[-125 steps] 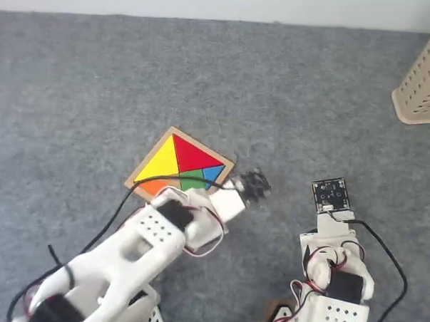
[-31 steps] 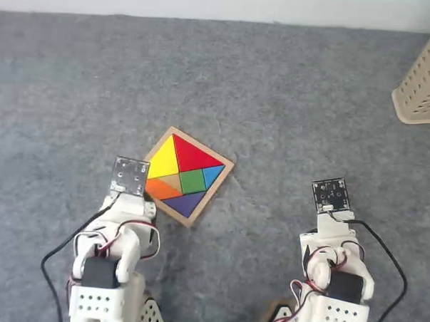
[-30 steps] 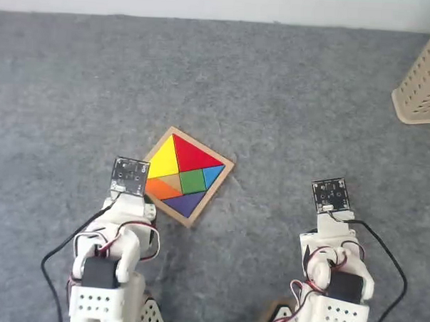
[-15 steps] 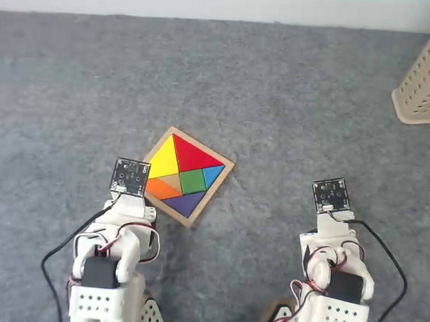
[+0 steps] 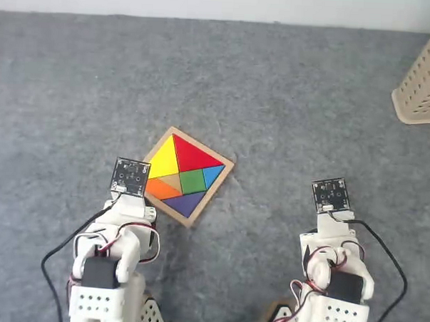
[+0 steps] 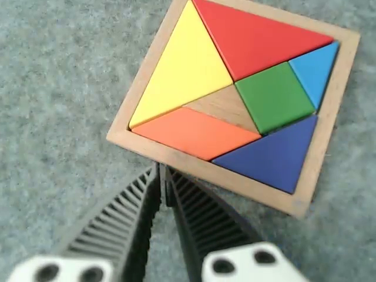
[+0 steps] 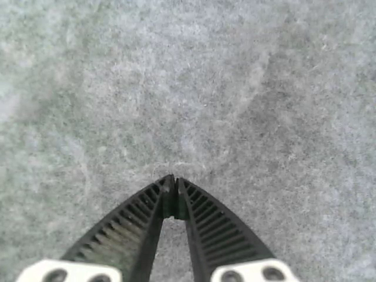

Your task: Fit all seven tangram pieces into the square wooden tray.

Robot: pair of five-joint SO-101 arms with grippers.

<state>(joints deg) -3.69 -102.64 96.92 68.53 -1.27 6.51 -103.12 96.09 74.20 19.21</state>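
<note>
At one o'clock from my left jaws, the square wooden tray (image 6: 235, 180) holds seven coloured pieces (image 6: 252, 35); both jaws pressed together; seemingly finished.

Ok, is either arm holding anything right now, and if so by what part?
Nothing is held. The left end effector is shut, empty, beside the tray; the right end effector is shut over bare carpet.

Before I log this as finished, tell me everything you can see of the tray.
The tray is a square of pale wood with a raised rim, lying flat on grey carpet. Seven pieces fill it: yellow, red, blue, green, tan, orange, navy. The shut left pincer points at its rim by the orange.
</note>
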